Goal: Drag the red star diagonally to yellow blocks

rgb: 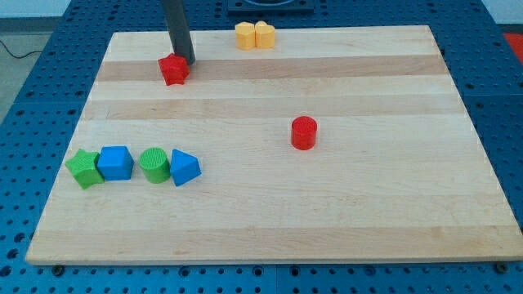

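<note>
Four ridged plastic blocks are sitting in a row nearest the view's bottom left: green star (84, 169), blue cube (116, 162), green cylinder (154, 164), blue triangular block (184, 167), each touching or just beside its neighbour. Further up, a red cylinder (304, 132) is standing alone on the pale wooden counter (368, 212). Beyond it, the red star (173, 69) is lying near the top left, with my tip (186, 61) touching its upper right edge; this end effector is a plain rod with no jaws to part or close. Farthest off, two yellow blocks (254, 35) are sitting together at the top edge. Being on the star's yellow-facing side, my tip is risking shoving it away, or slipping off a point and spinning it.
</note>
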Action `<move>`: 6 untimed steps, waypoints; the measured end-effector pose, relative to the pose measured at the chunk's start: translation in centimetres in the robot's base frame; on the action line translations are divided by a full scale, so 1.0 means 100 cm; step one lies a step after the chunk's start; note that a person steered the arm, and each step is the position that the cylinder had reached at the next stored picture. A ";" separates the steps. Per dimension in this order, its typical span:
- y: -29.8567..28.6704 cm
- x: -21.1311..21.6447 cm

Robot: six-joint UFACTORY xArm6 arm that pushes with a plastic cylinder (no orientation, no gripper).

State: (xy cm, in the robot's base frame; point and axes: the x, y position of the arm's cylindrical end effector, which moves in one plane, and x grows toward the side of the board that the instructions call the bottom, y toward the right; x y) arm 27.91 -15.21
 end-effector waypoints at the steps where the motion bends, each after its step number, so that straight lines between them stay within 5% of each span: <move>1: 0.025 0.052; 6: -0.132 0.056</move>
